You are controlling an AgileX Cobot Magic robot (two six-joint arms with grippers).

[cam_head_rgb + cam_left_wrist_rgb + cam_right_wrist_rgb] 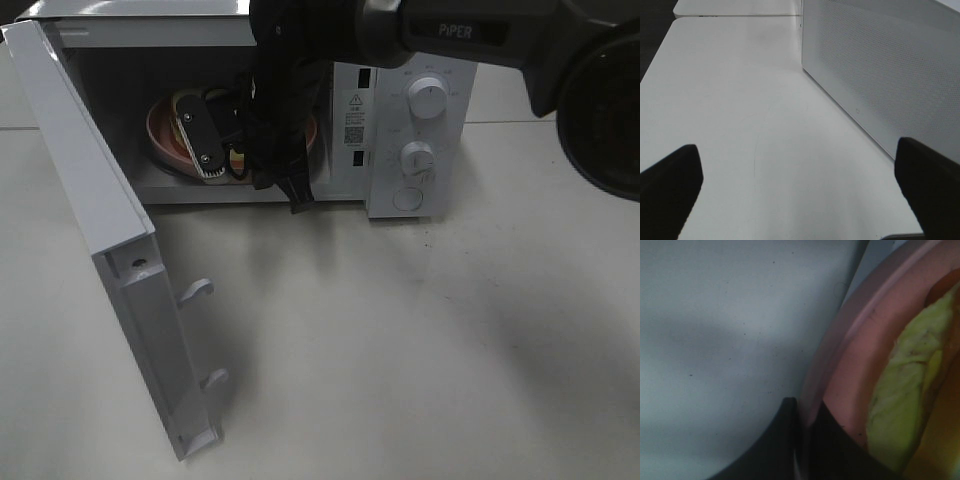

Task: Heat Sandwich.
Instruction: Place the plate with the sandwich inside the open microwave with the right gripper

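The right gripper [802, 412] pinched the rim of the pink plate [840, 335], which carried the sandwich [905, 395] inside the open microwave [425, 150]; the left gripper [799, 192] stood wide, empty. Release, closing the door [95, 200] and heating were judged outstanding.

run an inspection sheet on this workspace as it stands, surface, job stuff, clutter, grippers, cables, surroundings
surface: white table carrying the microwave, whose door stands open
job's things: sandwich on the pink plate, inside the microwave cavity
clutter: nothing seen
grippers: right gripper shut on the plate's rim; left gripper open, holding nothing, over the table beside the microwave's perforated side wall
cables: dark wrap hangs off the right arm at the cavity mouth
surroundings: second table beyond a seam; dark floor
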